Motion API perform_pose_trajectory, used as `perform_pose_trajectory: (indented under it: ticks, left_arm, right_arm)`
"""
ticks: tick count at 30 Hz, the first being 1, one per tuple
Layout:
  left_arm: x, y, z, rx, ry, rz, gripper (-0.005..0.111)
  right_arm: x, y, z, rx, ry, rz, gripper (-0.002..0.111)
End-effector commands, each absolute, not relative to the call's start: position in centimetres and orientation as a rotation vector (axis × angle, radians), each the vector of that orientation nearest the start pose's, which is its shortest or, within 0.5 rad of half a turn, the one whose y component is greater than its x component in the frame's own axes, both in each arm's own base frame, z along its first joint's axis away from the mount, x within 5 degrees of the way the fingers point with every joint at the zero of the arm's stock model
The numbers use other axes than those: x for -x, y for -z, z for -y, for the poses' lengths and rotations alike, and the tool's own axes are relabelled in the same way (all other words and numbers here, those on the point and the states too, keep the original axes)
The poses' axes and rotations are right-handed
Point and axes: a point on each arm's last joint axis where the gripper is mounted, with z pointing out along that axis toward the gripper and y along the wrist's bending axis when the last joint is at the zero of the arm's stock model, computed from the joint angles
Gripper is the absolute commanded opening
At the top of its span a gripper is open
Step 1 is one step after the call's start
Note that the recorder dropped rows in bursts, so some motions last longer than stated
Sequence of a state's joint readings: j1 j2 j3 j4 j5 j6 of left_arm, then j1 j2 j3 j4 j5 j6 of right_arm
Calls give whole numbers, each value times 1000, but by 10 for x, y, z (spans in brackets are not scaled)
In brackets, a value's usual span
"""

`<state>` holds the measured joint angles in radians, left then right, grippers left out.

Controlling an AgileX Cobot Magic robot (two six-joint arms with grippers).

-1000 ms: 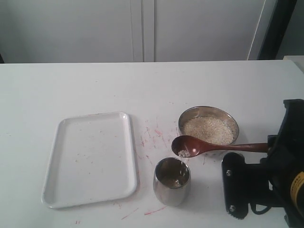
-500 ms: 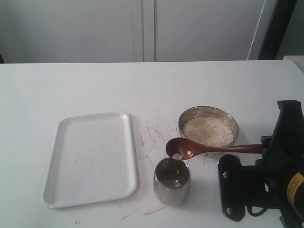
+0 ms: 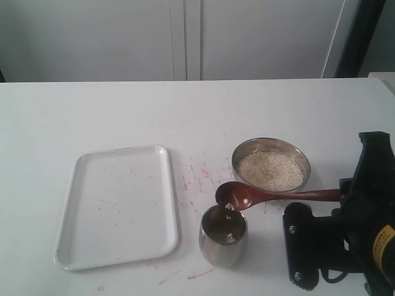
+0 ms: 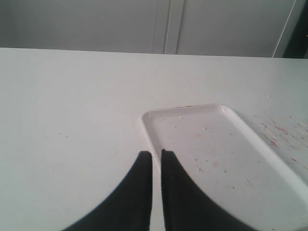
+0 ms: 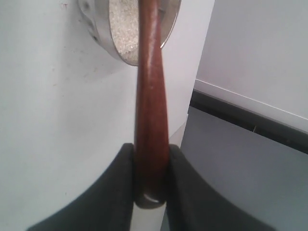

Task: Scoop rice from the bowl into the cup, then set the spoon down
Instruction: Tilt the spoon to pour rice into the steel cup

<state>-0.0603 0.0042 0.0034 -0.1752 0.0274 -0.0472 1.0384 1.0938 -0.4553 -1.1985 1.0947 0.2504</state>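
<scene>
The reddish-brown spoon (image 3: 237, 195) hangs tilted over the steel cup (image 3: 223, 235), a few grains of rice (image 3: 229, 206) clinging at its lip. My right gripper (image 5: 151, 149) is shut on the spoon's handle (image 5: 150, 110); in the exterior view the handle runs right toward my black right arm (image 3: 345, 240). Behind the spoon sits the wide steel bowl (image 3: 241, 154), full of pale rice (image 3: 271, 169). The bowl's rim (image 5: 96, 33) also shows past the handle in the right wrist view. My left gripper (image 4: 157, 153) is slightly open and empty, hovering at the near corner of the white tray (image 4: 226, 159).
The white tray (image 3: 117, 206) lies to the left of the cup, with a few specks on it. Red marks (image 3: 200, 176) streak the table between tray and bowl. The table's right edge (image 5: 190, 113) drops off close to my right gripper.
The spoon has moved left over the cup and tipped. Most of its rice has dropped off, leaving a few grains. The left gripper's earlier state is not shown.
</scene>
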Motion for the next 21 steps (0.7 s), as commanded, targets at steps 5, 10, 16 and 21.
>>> perform_pose_trajectory:
  ticks: [5, 10, 16, 21]
  left_arm:
    - [-56, -211, 4, 126, 241, -1506, 14]
    - [-56, -211, 4, 126, 241, -1506, 14]
    - [-56, -211, 4, 126, 241, -1506, 14]
    - [-56, -211, 4, 126, 241, -1506, 14]
  right_arm:
    - [-141, -231, -91, 1534, 1094, -1773, 0]
    - [-140, -230, -90, 1575, 1107, -1772, 0]
    - [-138, -226, -92, 1612, 1061, -1795, 0]
    - [-140, -230, -90, 1521, 1090, -1793, 0]
